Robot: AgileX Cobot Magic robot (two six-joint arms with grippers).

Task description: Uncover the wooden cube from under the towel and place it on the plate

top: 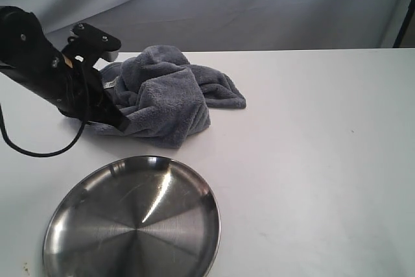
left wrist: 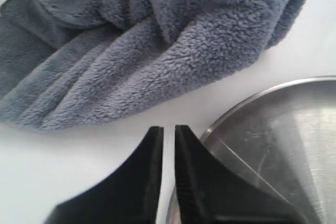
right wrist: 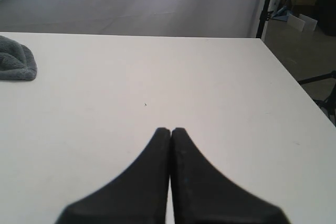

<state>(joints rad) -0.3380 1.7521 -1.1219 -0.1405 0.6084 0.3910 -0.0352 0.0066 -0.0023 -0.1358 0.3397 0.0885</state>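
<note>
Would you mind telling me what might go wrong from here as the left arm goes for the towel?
1. The cube is hidden under the bunched towel, so a pull may drag or tumble it along.
2. The left claw is barely parted and empty; it may catch too little cloth and slip off.
3. The plate lies close by, so dragged cloth could end up on it.

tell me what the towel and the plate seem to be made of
The towel looks like plush grey microfibre or fleece: a nubby, fluffy pile and soft rumpled folds. The plate looks like polished metal, probably stainless steel: mirror-bright glare and radial reflections across its shallow dish.
</note>
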